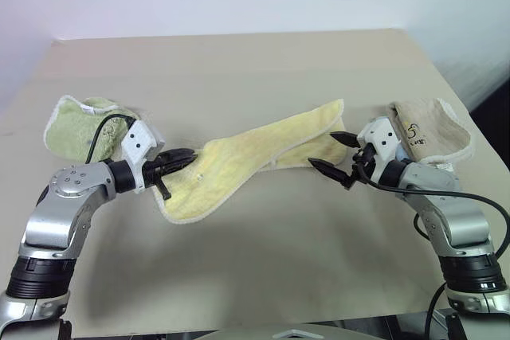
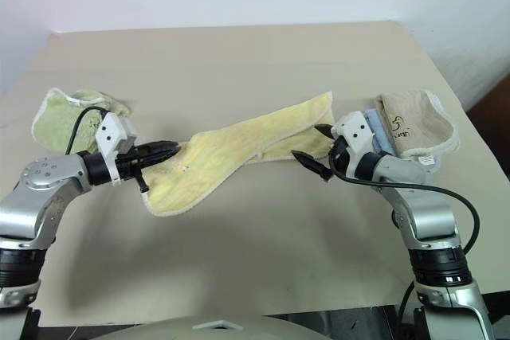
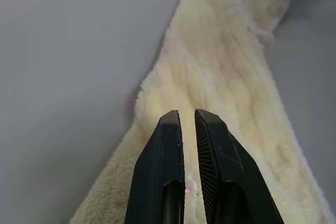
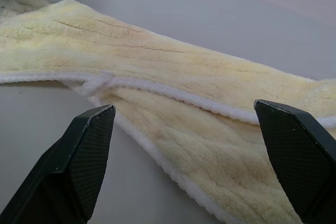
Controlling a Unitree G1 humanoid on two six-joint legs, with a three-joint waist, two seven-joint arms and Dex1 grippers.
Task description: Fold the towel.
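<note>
The pale yellow towel (image 1: 263, 149) lies bunched in a long diagonal band across the middle of the table, its white edging showing along the near side. My left gripper (image 1: 190, 154) is shut above the towel's left end, the two fingers (image 3: 168, 145) nearly together with no cloth between them. My right gripper (image 1: 324, 150) stands open at the towel's right end, one finger on each side of the folded edge (image 4: 173, 95), with no grip on it.
A green folded towel (image 1: 76, 125) lies at the left behind my left arm. A tan-beige folded towel (image 1: 426, 129) lies at the right behind my right arm. The beige table (image 1: 239, 61) stretches bare toward the far wall.
</note>
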